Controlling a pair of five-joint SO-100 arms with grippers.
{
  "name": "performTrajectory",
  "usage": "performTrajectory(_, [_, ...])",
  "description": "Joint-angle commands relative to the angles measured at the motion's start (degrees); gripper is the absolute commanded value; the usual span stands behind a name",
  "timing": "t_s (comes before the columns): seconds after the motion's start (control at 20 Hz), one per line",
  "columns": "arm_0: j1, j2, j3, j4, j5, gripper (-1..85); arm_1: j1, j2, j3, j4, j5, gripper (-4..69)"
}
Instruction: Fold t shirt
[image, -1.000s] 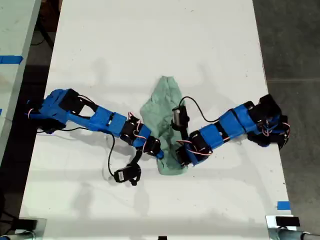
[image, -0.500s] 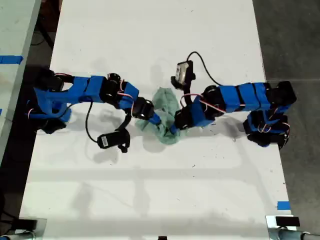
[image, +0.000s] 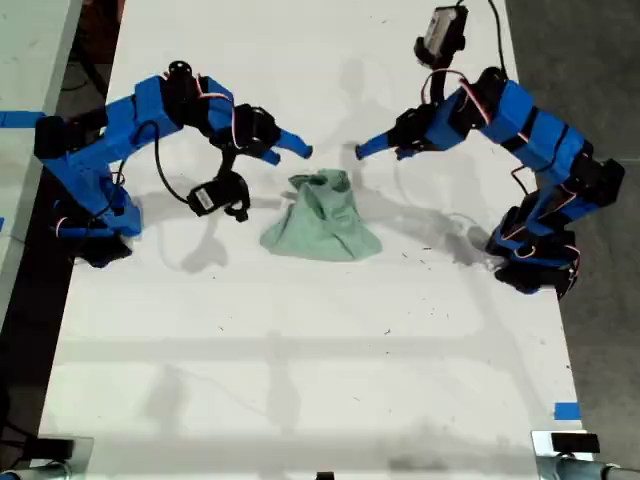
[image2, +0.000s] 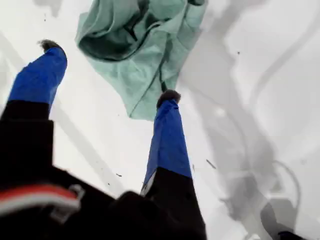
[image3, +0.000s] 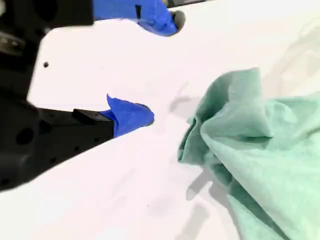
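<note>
The pale mint-green t shirt (image: 325, 220) lies bunched in a wrinkled heap on the white table, with a small peak at its far end. My first gripper (image: 368, 150) hovers open just beyond that far end, toward the exterior view's right, and holds nothing. In its own view the t shirt (image2: 145, 45) lies past the fingertips of the first gripper (image2: 109, 70). My second gripper (image: 295, 150) is open and empty too, toward the exterior view's left. There the second gripper (image3: 162, 67) stands apart from the t shirt (image3: 260, 145).
The white table (image: 300, 380) runs the length of the exterior view, with dark floor past both long edges. A blue tape mark (image: 566, 410) sits near its front right corner in that view. Both arm bases stand at the table's sides.
Both grippers carried the shirt's near end toward the far end, let go and rose apart. The shirt went from a long strip to a short bunched heap.
</note>
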Motion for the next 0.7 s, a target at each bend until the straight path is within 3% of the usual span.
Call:
performTrajectory(0.0, [-7.2, 14.3, 1.8, 1.1, 2.0, 18.8, 4.7, 9.4, -1.9, 2.0, -4.7, 25.2])
performTrajectory(0.05, [-9.8, 20.6, 4.3, 1.1, 2.7, 2.6, 5.4, 12.9, -0.4, 2.3, -5.4, 1.5])
performTrajectory(0.2, [-13.5, 43.8, 18.1, -3.6, 4.6, -0.2, 3.4, 27.6, 8.9, 2.3, -4.7, 0.2])
performTrajectory(0.35, [-13.5, 65.7, 41.6, -9.2, 2.4, -0.2, -7.6, 47.5, 25.0, -2.3, 1.1, 0.2])
performTrajectory(0.5, [-11.0, 80.8, 69.1, -19.6, -0.4, -0.2, -18.5, 69.1, 46.9, -11.5, 8.2, 0.4])
performTrajectory(0.65, [-8.0, 104.7, 99.2, -33.1, -1.1, -0.1, -26.5, 88.8, 71.2, -16.0, 14.9, 0.5])
